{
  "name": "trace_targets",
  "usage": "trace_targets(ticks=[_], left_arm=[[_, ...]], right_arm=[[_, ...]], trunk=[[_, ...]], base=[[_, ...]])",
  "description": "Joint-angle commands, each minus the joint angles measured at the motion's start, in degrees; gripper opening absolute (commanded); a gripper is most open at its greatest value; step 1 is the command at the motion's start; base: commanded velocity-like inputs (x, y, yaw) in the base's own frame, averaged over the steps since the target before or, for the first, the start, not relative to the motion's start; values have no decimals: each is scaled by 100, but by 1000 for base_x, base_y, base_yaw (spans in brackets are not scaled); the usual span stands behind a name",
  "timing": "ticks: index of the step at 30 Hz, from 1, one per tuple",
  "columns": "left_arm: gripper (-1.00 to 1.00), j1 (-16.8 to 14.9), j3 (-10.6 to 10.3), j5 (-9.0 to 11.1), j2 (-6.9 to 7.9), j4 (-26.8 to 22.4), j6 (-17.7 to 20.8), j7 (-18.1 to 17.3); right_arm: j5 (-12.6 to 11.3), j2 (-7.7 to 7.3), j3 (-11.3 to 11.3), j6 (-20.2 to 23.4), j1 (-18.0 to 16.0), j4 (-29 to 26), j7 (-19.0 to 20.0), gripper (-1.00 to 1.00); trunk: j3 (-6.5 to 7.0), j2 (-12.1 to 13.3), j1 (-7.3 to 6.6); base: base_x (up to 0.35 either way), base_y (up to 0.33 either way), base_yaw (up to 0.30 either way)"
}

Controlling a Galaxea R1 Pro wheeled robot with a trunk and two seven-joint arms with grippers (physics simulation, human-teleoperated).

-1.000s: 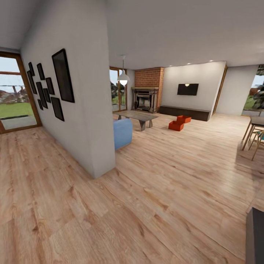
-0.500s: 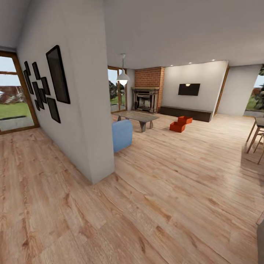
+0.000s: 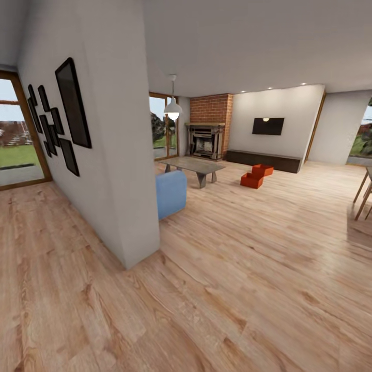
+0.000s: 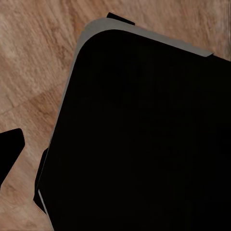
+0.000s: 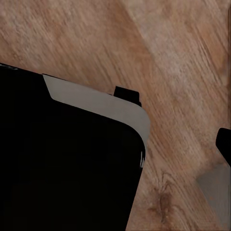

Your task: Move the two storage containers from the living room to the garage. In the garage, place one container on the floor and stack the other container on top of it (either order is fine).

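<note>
The two storage containers stand on the light wood plank floor at the far side of the living room, in front of the long dark bench (image 3: 264,160). The nearer container (image 3: 251,180) touches the farther one (image 3: 262,170); both are orange-red and lidless. In the left wrist view, one dark fingertip (image 4: 9,155) pokes in beside the robot's black base (image 4: 139,139). Another dark fingertip (image 5: 224,144) shows at the edge of the right wrist view, over wood floor. Neither gripper's jaw gap can be seen.
A white partition wall (image 3: 121,170) with black frames juts out at the near left. Behind it are a blue seat (image 3: 170,194) and a grey coffee table (image 3: 195,166). A brick fireplace (image 3: 207,138) and TV (image 3: 267,126) line the far wall. Wooden legs (image 3: 363,190) stand at the right edge.
The whole head view has shifted: the camera has moved forward, the partition wall looms larger and a dark object at the lower right has left the picture. The containers stay put.
</note>
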Motion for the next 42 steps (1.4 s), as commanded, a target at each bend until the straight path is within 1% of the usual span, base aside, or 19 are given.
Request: trace_targets(ticks=[1, 14, 17, 22, 42], left_arm=[[100, 0, -1, 22, -2, -4, -10, 3], [100, 0, -15, 19, -11, -4, -34, 3], [100, 0, -15, 19, -11, -4, -37, 3], [100, 0, -15, 19, -11, -4, -41, 3], [100, 0, -15, 19, -11, -4, -37, 3]], right_arm=[[-61, 0, 37, -28, -3, 11, 30, 100], [-85, -6, 39, -3, -1, 11, 34, 100], [-88, -37, 37, 7, -2, 11, 38, 100], [-94, -43, 30, 5, -3, 11, 39, 100], [-96, -21, 34, 4, -3, 11, 39, 100]], trunk=[[-5, -2, 3], [-5, -2, 3], [-5, -2, 3], [-5, -2, 3], [-5, -2, 3]], base=[[325, 0, 0], [325, 0, -27], [325, 0, -215], [325, 0, -246], [325, 0, -251]])
